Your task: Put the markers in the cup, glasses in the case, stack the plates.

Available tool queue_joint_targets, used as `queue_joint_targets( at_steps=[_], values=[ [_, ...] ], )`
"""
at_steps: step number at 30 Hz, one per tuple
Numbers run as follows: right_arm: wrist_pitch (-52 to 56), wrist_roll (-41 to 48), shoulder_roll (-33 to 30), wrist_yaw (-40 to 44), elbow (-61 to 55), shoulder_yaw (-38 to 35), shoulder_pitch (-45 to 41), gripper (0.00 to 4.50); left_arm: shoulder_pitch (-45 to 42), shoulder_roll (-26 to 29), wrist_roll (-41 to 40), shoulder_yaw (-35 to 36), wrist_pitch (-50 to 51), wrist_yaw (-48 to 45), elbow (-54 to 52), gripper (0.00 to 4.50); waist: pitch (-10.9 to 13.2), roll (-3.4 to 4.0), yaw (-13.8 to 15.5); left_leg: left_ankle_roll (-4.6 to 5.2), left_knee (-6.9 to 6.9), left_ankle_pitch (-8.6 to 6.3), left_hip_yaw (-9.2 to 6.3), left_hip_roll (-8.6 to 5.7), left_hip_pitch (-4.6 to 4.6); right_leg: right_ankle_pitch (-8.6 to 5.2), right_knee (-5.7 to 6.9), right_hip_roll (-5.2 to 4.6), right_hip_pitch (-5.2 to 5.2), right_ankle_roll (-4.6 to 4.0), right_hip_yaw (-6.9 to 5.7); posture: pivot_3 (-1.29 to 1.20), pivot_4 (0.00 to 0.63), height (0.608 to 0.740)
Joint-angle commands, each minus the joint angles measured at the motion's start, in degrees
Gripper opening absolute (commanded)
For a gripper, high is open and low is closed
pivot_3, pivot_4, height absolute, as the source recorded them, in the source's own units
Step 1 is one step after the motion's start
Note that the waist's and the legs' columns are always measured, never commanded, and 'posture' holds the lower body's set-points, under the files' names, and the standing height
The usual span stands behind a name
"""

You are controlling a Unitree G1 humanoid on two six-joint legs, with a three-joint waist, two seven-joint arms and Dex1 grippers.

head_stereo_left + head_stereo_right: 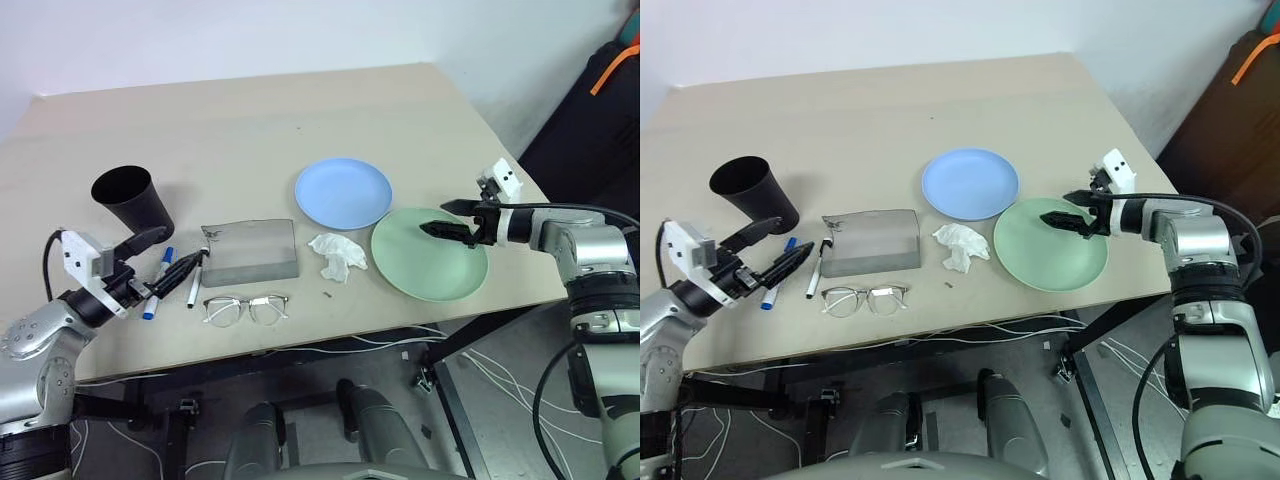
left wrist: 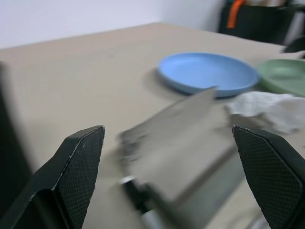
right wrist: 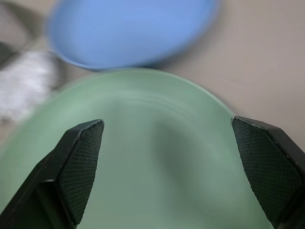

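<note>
1. Left gripper (image 1: 178, 252): jaws spread wide, nothing between them, hovering over the markers at about 8 o'clock on the table (image 1: 250, 110).
2. Right gripper (image 1: 438, 218): jaws also wide apart and empty, poised above the green plate (image 1: 430, 268) at about 4 o'clock.
3. Two markers: blue-capped marker (image 1: 153, 300) and black-capped marker (image 1: 193, 291), lying side by side just left of the case (image 1: 251, 252), both partly covered by the left fingers.
4. One black cup (image 1: 133, 200), upright, at 11 o'clock from the markers.
5. One grey case, open with its flap raised, mid-table; one pair of glasses (image 1: 246, 308) at 6 o'clock from it, near the table's front edge.
6. Two plates, unstacked: blue plate (image 1: 343, 192) at 1 o'clock from the case, green plate at 4 o'clock from the blue, rims very close; touching or not, hard to tell.
7. One crumpled tissue (image 1: 337, 254) between case and green plate.
8. Small dark speck (image 1: 328, 295) below the tissue, too small to identify; wrist views blurred.
</note>
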Motion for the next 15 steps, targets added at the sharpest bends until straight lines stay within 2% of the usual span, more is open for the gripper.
queue_joint_targets(
  at_steps=[1, 11, 15],
  values=[
    [1.6, -2.6, -2.1, 0.2, 4.4, 0.1, -3.7, 4.5, -0.3, 0.9, -0.1, -2.3, 0.5, -2.0, -3.1, 4.49, 0.0, 0.0, 0.1, 0.0, 0.0, 0.0, -0.01, -0.01, 0.0, 0.0, 0.01, 0.0, 0.0, 0.0, 0.0, 0.0, 0.15, 0.733],
    [5.4, -7.5, -3.0, 3.4, 9.8, 3.0, -6.1, 4.5, -2.5, 1.7, 1.4, -6.6, 2.9, -1.9, -4.8, 4.49, 0.0, 0.0, 0.1, 0.02, 0.03, 0.01, 0.0, -0.03, 0.01, 0.0, 0.07, 0.01, 0.01, 0.0, 0.07, 0.0, 0.15, 0.733],
    [5.2, -8.9, -3.0, 3.8, 11.8, 3.2, -6.8, 3.59, -3.3, 1.4, 2.0, -7.7, 2.3, -1.9, -4.0, 4.5, 0.0, 0.0, 0.2, 0.02, 0.04, 0.01, -0.01, -0.04, 0.02, 0.0, 0.1, 0.01, 0.0, 0.0, 0.08, 0.0, 0.15, 0.733]
  ],
)
